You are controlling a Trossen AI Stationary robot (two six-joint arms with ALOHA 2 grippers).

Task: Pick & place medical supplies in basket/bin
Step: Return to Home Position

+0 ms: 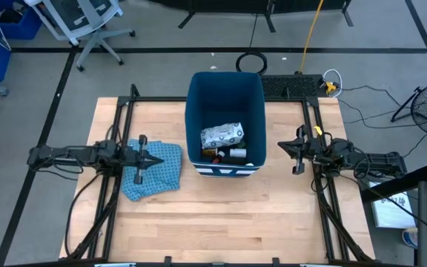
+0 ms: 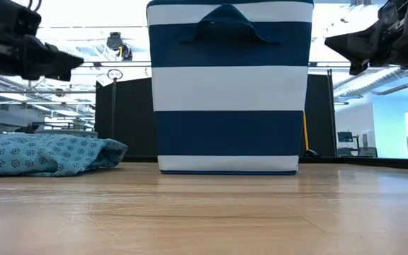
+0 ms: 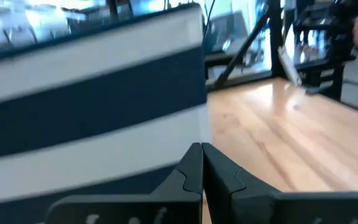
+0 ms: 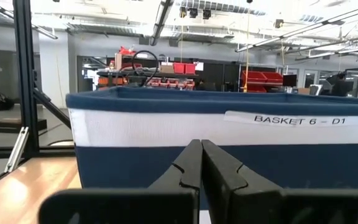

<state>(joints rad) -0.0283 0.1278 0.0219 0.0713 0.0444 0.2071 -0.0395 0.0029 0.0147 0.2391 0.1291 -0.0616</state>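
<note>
The dark-blue bin point(image 1: 224, 122) with white stripes stands upright on the table, its striped wall in the middle of the low view point(image 2: 229, 85). Inside it lie a white black-patterned packet point(image 1: 222, 134) and small items, a dark one and a white one point(image 1: 228, 153). My left gripper point(image 1: 156, 159) hovers shut above the blue patterned cloth, left of the bin; its shut fingers point(image 3: 202, 165) face the bin's wall point(image 3: 92, 118). My right gripper point(image 1: 280, 146) hovers shut to the right of the bin, its fingers point(image 4: 201, 163) facing the wall labelled "BASKET 6 - D1" point(image 4: 229, 143).
A blue patterned cloth point(image 1: 153, 172) lies crumpled on the table left of the bin, seen also in the low view point(image 2: 44, 154). Bare wooden table point(image 1: 221, 215) stretches in front of the bin. Black frame rails point(image 1: 117, 126) run along both table sides.
</note>
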